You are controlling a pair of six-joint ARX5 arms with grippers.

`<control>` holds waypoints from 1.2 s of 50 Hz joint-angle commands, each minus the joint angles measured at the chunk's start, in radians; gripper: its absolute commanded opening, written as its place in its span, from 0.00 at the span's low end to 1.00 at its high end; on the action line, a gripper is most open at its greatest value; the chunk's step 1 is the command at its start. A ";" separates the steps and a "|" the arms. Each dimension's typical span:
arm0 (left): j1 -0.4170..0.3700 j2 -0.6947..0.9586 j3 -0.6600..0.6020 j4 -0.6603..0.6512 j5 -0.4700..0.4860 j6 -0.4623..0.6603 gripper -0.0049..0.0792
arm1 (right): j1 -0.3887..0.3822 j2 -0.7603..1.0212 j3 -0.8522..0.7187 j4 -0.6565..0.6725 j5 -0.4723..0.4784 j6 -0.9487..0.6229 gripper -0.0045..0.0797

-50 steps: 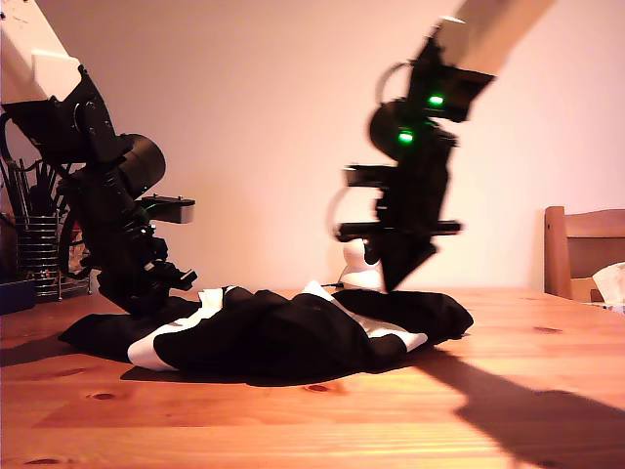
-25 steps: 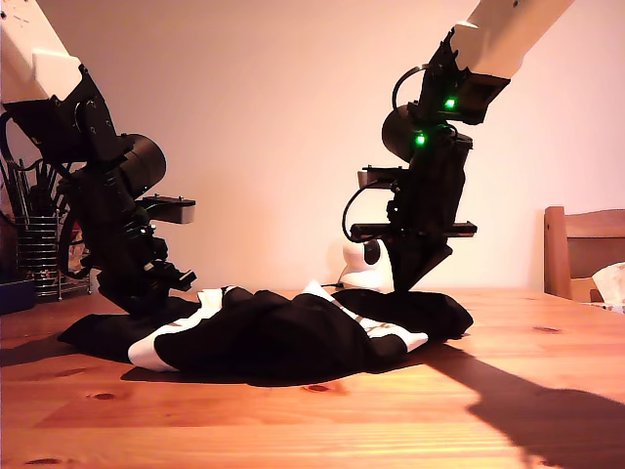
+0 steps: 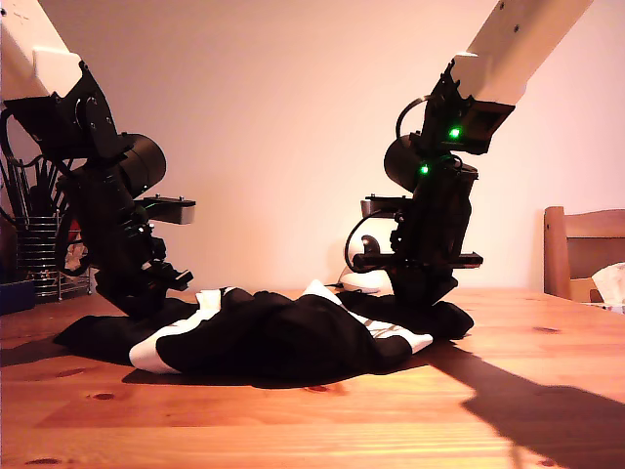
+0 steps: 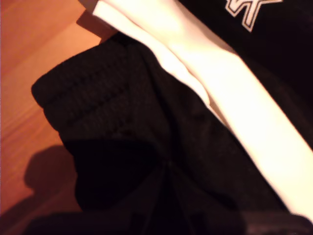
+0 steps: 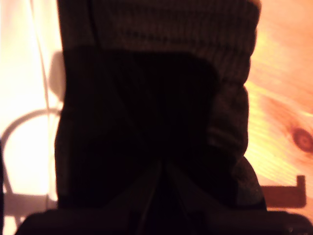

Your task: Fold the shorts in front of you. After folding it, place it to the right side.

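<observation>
You have the shorts (image 3: 273,332) bunched in a heap on the surface (image 3: 293,420), with open wood between them and its near edge. My first hand (image 4: 166,169) and my second hand (image 5: 164,166) sit down in black cloth. Both are too dark to tell whether they are clamped.

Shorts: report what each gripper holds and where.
Both grippers press into the shorts, one arm at each end in the exterior view; whether either actually grips fabric cannot be told.

Plain pale wall (image 3: 273,117), knotty wooden table (image 3: 312,420), wooden chair (image 3: 584,249), warm low light, long shadows
</observation>
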 commanded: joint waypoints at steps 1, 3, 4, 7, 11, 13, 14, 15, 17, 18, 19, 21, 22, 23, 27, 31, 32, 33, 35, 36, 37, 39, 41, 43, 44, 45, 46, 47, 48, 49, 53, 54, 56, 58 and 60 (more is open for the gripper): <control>-0.005 0.072 -0.064 -0.071 -0.012 0.011 0.04 | 0.007 0.040 -0.054 -0.011 -0.002 0.004 0.04; -0.005 0.072 -0.064 -0.085 -0.016 0.012 0.04 | 0.007 0.040 -0.056 -0.019 -0.002 0.003 0.04; -0.005 0.072 -0.064 -0.096 -0.020 0.012 0.04 | 0.007 0.040 -0.056 -0.024 -0.002 0.003 0.04; -0.006 0.072 -0.064 -0.126 -0.034 0.013 0.04 | 0.007 0.040 -0.056 -0.040 0.000 0.003 0.04; -0.006 0.072 -0.064 -0.161 -0.042 0.013 0.04 | 0.007 0.040 -0.056 -0.070 0.001 0.003 0.04; -0.006 0.072 -0.064 -0.176 -0.049 0.013 0.04 | 0.007 0.040 -0.056 -0.092 0.001 0.003 0.04; -0.006 0.072 -0.064 -0.184 -0.053 0.015 0.04 | 0.007 0.040 -0.056 -0.101 0.001 0.003 0.04; -0.006 0.072 -0.064 -0.191 -0.055 0.015 0.04 | 0.007 0.040 -0.056 -0.106 0.001 0.003 0.04; -0.006 0.072 -0.064 -0.208 -0.062 0.019 0.04 | 0.007 0.039 -0.056 -0.128 0.002 0.003 0.04; -0.007 0.072 -0.064 -0.218 -0.068 0.019 0.04 | 0.007 0.039 -0.056 -0.135 0.002 0.003 0.04; -0.008 0.072 -0.064 -0.227 -0.072 0.019 0.04 | 0.007 0.039 -0.056 -0.143 0.002 0.003 0.04; -0.011 0.072 -0.064 -0.249 -0.082 0.019 0.04 | 0.007 0.039 -0.056 -0.159 0.002 0.005 0.04; -0.012 0.072 -0.064 -0.259 -0.085 0.019 0.04 | 0.007 0.037 -0.056 -0.170 0.002 0.007 0.04; -0.013 0.072 -0.064 -0.267 -0.088 0.019 0.04 | 0.007 0.037 -0.056 -0.179 0.002 0.012 0.04; -0.016 0.072 -0.064 -0.306 -0.096 0.019 0.04 | 0.011 0.035 -0.056 -0.218 0.003 0.027 0.04; -0.023 0.072 -0.064 -0.344 -0.113 0.019 0.04 | 0.016 0.031 -0.056 -0.262 0.014 0.029 0.04; -0.024 0.072 -0.064 -0.354 -0.117 0.019 0.04 | 0.017 0.030 -0.056 -0.270 0.019 0.030 0.04; -0.026 0.072 -0.064 -0.363 -0.122 0.019 0.04 | 0.017 0.029 -0.056 -0.281 0.028 0.031 0.04; -0.027 0.072 -0.064 -0.379 -0.133 0.018 0.04 | 0.020 0.025 -0.056 -0.300 0.035 0.034 0.04; -0.029 0.072 -0.064 -0.386 -0.134 0.018 0.04 | 0.023 0.023 -0.057 -0.305 0.040 0.040 0.04; -0.030 0.072 -0.064 -0.393 -0.134 0.018 0.04 | 0.024 0.019 -0.058 -0.312 0.044 0.047 0.04; -0.030 0.072 -0.064 -0.404 -0.135 0.016 0.04 | 0.028 0.011 -0.062 -0.318 0.044 0.055 0.04; -0.030 0.072 -0.064 -0.417 -0.135 0.006 0.04 | 0.031 0.003 -0.068 -0.323 0.046 0.060 0.04; -0.030 0.072 -0.064 -0.433 -0.140 0.005 0.04 | 0.035 -0.007 -0.077 -0.328 0.049 0.064 0.04; -0.030 0.072 -0.064 -0.443 -0.143 0.005 0.04 | 0.037 -0.011 -0.083 -0.330 0.051 0.065 0.04; -0.030 0.072 -0.064 -0.452 -0.145 -0.004 0.04 | 0.039 -0.018 -0.090 -0.329 0.052 0.070 0.04; -0.030 0.072 -0.064 -0.462 -0.148 -0.010 0.04 | 0.040 -0.024 -0.102 -0.328 0.054 0.074 0.04; -0.030 0.072 -0.064 -0.472 -0.153 -0.010 0.04 | 0.041 -0.031 -0.115 -0.325 0.054 0.077 0.04; -0.030 0.072 -0.065 -0.481 -0.157 -0.017 0.04 | 0.042 -0.037 -0.126 -0.323 0.054 0.081 0.04; -0.030 0.072 -0.065 -0.491 -0.159 -0.019 0.04 | 0.043 -0.043 -0.138 -0.322 0.054 0.083 0.04; -0.030 0.072 -0.067 -0.523 -0.163 -0.034 0.04 | 0.047 -0.072 -0.203 -0.297 0.059 0.088 0.04; -0.030 0.072 -0.067 -0.530 -0.166 -0.041 0.04 | 0.048 -0.082 -0.224 -0.284 0.060 0.093 0.04; -0.030 0.072 -0.069 -0.546 -0.170 -0.048 0.04 | 0.048 -0.106 -0.269 -0.257 0.060 0.106 0.04; -0.030 0.069 -0.075 -0.556 -0.177 -0.061 0.04 | 0.048 -0.130 -0.312 -0.236 0.059 0.110 0.04; -0.030 0.063 -0.084 -0.568 -0.185 -0.068 0.04 | 0.049 -0.158 -0.358 -0.213 0.061 0.112 0.04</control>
